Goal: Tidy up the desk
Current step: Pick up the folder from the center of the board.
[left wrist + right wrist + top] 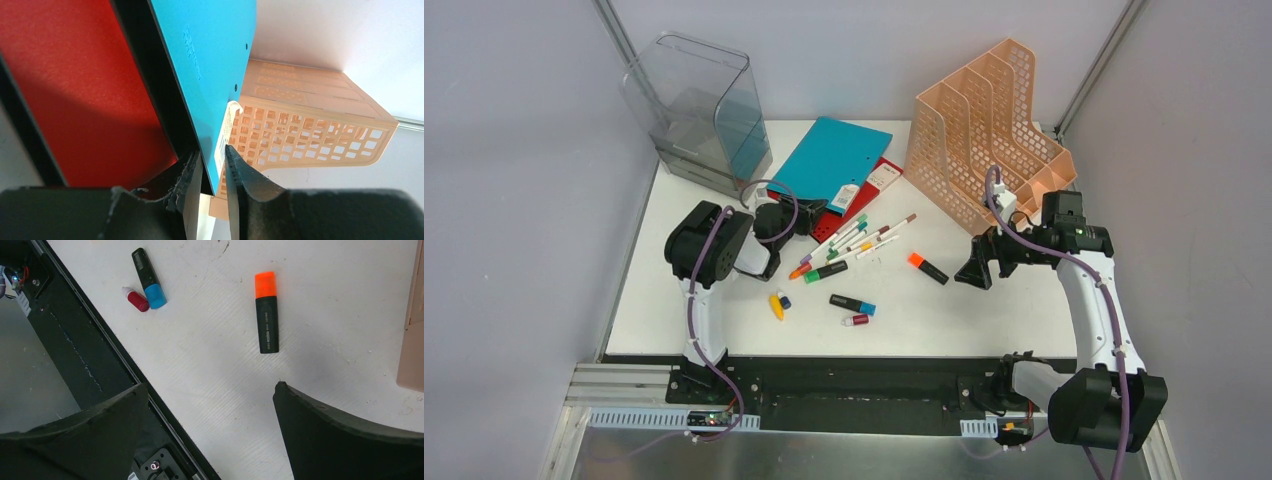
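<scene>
The white desk [984,310] carries a blue folder [829,155] lying partly over a red folder [836,220] at the back middle. My left gripper [799,215] is at the folders' near-left corner. In the left wrist view its jaws [214,160] are slightly open around the lifted edge of the blue folder [205,60], with the red folder [85,90] underneath to the left. My right gripper [977,272] hovers over bare desk at the right, open and empty [210,386]. An orange-capped highlighter [266,312] lies just ahead of it.
A peach file rack [984,130] stands back right, a clear grey bin [699,110] back left. Several loose markers [854,240] lie mid-desk, with the orange highlighter [927,268], a blue-capped highlighter [852,304], a small red cap [855,320] and a yellow piece [776,305]. The black rail [824,385] runs along the near edge.
</scene>
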Motion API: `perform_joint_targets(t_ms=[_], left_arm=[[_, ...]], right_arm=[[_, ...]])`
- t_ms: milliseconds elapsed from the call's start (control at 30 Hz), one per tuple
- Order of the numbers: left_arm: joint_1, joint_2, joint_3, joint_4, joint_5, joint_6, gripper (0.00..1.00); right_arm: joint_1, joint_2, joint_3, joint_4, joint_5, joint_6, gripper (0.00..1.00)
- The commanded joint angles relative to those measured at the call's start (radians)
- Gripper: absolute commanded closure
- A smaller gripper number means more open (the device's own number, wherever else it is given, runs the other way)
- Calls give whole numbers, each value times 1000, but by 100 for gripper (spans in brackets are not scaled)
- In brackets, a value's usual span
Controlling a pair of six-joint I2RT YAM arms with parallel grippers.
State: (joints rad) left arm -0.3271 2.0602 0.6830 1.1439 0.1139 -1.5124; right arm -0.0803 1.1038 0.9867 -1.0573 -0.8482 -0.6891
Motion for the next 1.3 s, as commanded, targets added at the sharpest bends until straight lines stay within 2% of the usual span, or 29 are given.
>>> perform_joint_targets(t_ms=[0,133,300,367,500,733,867,1033,1100,1167,1267], left_arm=[[0,19,49,42,-4,-13,75],[0,48,64,52,-12,-18,75],[0,82,82,80,-18,-24,88],[0,88,85,94,-19,-23,99],[0,68,73,134,1,-17,100],[0,-47,-38,281,22,-4,100],[0,-126,-112,287,37,-10,100],[0,-221,-169,288,59,-19,100],[-2,-258,-192,287,58,-19,100],[-6,-290,-213,287,51,-21,100],[-14,-326,-242,287,41,-40,100]], right_arm=[[7,0,2,29,0,-6,0],[10,3,1,27,-16,-4,0],[35,17,-1,26,-61,7,0],[49,26,0,29,-82,17,0],[59,31,-1,52,-169,59,0],[59,-12,-89,328,-273,328,0],[65,-3,-138,525,-311,524,0],[140,21,-186,844,-150,874,0],[194,60,-181,955,-150,874,0],[259,115,-156,1037,5,996,0],[378,230,-65,1067,174,1006,0]])
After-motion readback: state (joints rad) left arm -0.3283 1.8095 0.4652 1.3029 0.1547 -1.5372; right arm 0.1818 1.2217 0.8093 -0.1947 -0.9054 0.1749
